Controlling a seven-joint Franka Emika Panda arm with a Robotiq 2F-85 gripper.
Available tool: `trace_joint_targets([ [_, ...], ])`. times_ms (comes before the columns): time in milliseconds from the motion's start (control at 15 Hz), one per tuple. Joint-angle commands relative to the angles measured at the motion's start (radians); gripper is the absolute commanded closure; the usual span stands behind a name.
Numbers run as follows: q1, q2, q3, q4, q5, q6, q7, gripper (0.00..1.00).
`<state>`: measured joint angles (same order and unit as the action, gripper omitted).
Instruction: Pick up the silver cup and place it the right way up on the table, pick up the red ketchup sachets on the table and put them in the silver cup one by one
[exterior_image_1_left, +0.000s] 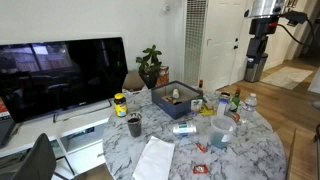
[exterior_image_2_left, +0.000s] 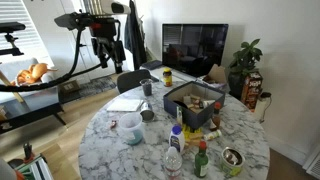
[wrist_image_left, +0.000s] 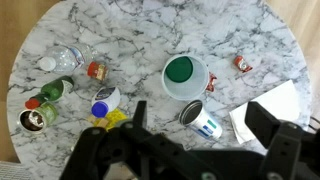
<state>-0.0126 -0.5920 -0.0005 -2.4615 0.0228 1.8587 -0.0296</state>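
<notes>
High above tabletop level, the gripper (exterior_image_1_left: 258, 48) hangs empty with its jaws spread wide. On the table (wrist_image_left: 130, 30), the silver cup (wrist_image_left: 196, 116) lies on its side, with a red ketchup sachet (wrist_image_left: 243, 63) near it.

We are seeing the table (wrist_image_left: 140, 35) showing white-and-grey marbling, a ketchup sachet (wrist_image_left: 243, 63) showing red at two o'clock, and the clear plastic cup (wrist_image_left: 202, 86) showing green inside, near centre.

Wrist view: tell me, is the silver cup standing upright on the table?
No, the silver cup lies on its side on the table, beside the clear plastic cup.
</notes>
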Motion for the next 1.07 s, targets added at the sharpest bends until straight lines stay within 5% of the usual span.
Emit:
trace_joint_targets([
  [0,0.005,0.001,-0.004,0.002,-0.003,-0.002,0.002,0.00],
  [867,0.005,0.001,-0.004,0.002,-0.003,-0.002,0.002,0.00],
  [1000,0.024,0.073,0.018,0.018,-0.004,-0.086,0.001,0.00],
])
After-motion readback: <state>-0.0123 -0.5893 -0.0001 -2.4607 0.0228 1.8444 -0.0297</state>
